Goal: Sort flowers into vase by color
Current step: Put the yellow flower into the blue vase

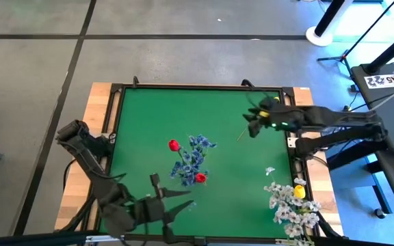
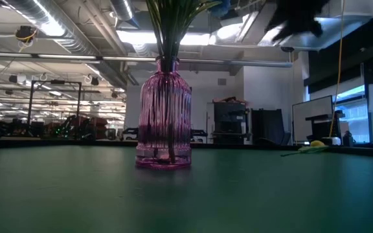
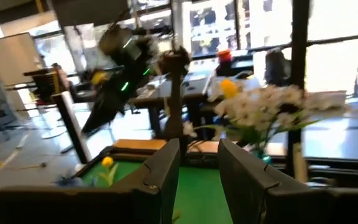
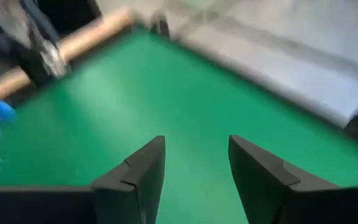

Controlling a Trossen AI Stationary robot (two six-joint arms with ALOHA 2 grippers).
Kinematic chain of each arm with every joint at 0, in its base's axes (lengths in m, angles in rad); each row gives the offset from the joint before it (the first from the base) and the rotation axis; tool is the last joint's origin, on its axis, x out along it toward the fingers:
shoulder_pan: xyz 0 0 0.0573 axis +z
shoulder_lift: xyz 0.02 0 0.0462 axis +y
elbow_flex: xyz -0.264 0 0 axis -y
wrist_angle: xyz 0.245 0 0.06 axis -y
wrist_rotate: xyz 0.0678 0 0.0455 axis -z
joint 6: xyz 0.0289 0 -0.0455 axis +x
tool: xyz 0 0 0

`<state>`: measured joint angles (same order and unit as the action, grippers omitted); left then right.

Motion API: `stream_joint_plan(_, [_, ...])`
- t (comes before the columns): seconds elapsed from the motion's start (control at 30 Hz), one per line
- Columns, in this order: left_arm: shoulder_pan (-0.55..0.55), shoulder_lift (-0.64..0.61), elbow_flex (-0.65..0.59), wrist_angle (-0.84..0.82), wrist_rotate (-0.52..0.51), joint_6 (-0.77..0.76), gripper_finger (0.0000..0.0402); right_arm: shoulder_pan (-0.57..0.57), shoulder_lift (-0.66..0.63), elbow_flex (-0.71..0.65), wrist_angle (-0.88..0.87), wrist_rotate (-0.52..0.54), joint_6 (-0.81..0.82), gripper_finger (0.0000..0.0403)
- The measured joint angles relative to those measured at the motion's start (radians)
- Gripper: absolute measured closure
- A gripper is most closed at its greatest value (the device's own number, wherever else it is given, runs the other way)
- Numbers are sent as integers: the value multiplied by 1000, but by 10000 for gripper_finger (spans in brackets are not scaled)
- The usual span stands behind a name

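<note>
Right pincer (image 1: 254, 124) hangs with fingers apart, empty, over the far right of the worktop (image 1: 149, 116). A loose stem (image 1: 241, 135) lies just nearer, left of it. Left pincer (image 1: 183, 199) moves parted, empty.

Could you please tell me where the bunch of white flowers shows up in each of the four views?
High view: white flowers at the lower right, by the table's edge.
Low view: not in it.
Left wrist view: right of centre, beyond the left tool.
Right wrist view: not in it.
Shared landmark: the green table top.
</note>
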<state>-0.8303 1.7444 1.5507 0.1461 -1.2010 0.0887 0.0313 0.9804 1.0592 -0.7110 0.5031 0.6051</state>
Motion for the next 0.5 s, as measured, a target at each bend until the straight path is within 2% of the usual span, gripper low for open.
stream_joint_plan(0.07, [-22,-13,0,-3,5,4,294,-64,37,-30,-4,-44,52,228])
stream_joint_plan(0.23, [-64,-31,0,-1,-9,-19,294,-151,159,-175,11,30,312,228])
stream_joint_plan(0.4, [-127,-31,0,-19,-118,-85,294,-146,272,-333,109,84,538,228])
stream_joint_plan(0.5, [-174,-30,0,-49,-121,-103,294,-115,343,-423,281,115,634,228])
